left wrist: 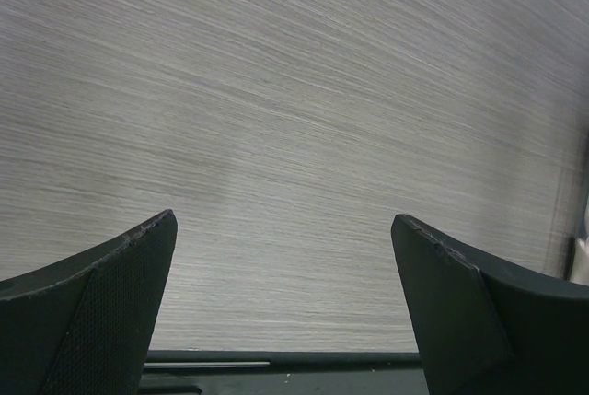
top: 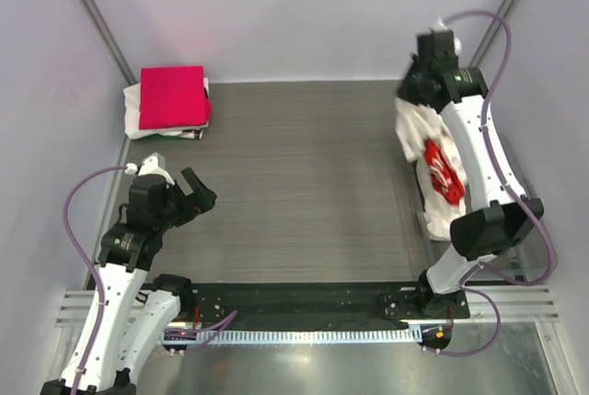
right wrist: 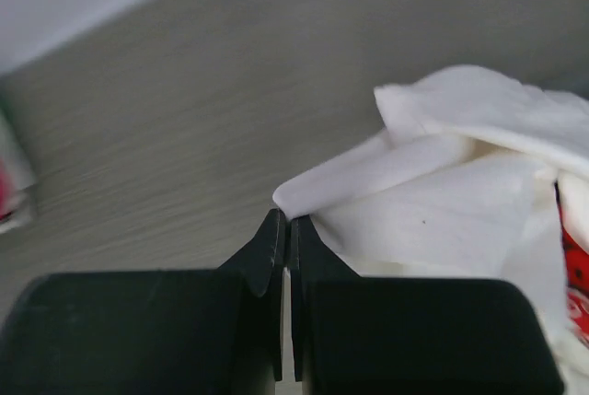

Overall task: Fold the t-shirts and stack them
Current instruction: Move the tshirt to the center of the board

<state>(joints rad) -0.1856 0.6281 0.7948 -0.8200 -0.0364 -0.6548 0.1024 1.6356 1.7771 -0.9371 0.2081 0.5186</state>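
Observation:
A white t-shirt with a red print (top: pixel 440 174) hangs crumpled at the far right, lifted off the table. My right gripper (top: pixel 411 89) is shut on a folded edge of it; in the right wrist view the closed fingertips (right wrist: pixel 287 220) pinch the white cloth (right wrist: pixel 460 202), and a bit of red print (right wrist: pixel 575 266) shows at the right. A folded crimson-pink t-shirt (top: pixel 171 97) lies on a folded white one (top: pixel 134 105) at the far left corner. My left gripper (top: pixel 191 194) is open and empty over bare table (left wrist: pixel 294 119) on the left.
The grey wood-grain table (top: pixel 304 183) is walled at the back and on both sides. A metal rail (top: pixel 304 321) with the arm bases runs along the near edge. The stack shows blurred at the left edge of the right wrist view (right wrist: pixel 11 183).

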